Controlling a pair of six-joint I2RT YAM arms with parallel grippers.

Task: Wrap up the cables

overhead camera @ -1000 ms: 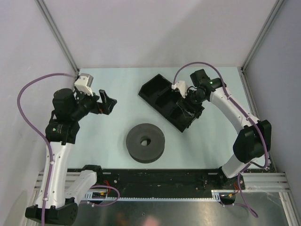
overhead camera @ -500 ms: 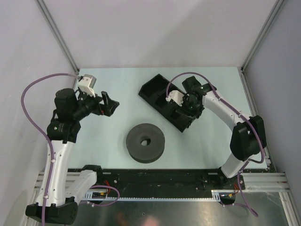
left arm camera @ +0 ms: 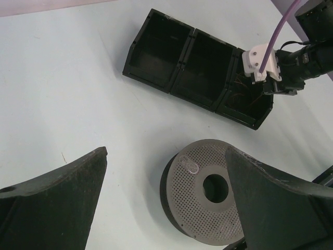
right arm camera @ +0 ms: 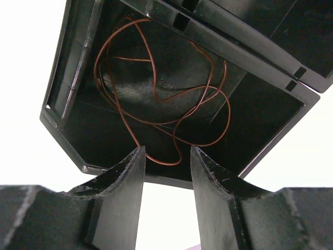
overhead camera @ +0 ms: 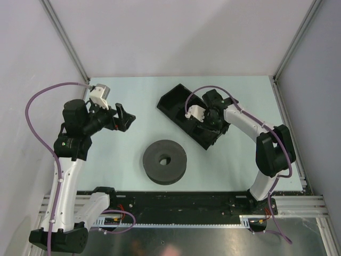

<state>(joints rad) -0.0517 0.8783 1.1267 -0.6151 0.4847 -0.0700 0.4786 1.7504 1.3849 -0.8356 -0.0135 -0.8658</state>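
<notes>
The cable is a thin copper-brown wire lying in loose tangled loops in the end compartment of a black tray. My right gripper is open just above that compartment, with the nearest wire loop between its fingertips and not pinched. From above, the right gripper sits over the tray's near-right end. The dark grey spool lies flat in the table's middle. My left gripper is open and empty, held above the table left of the spool. The wire shows faintly in the left wrist view.
The tray has three compartments and lies diagonally at the back centre; the other two look empty. Purple hoses loop over both arms. Grey walls close in the table on the left, back and right.
My right arm has lowered and turned its gripper over the tray's end compartment. My left gripper has shifted slightly to the right.
</notes>
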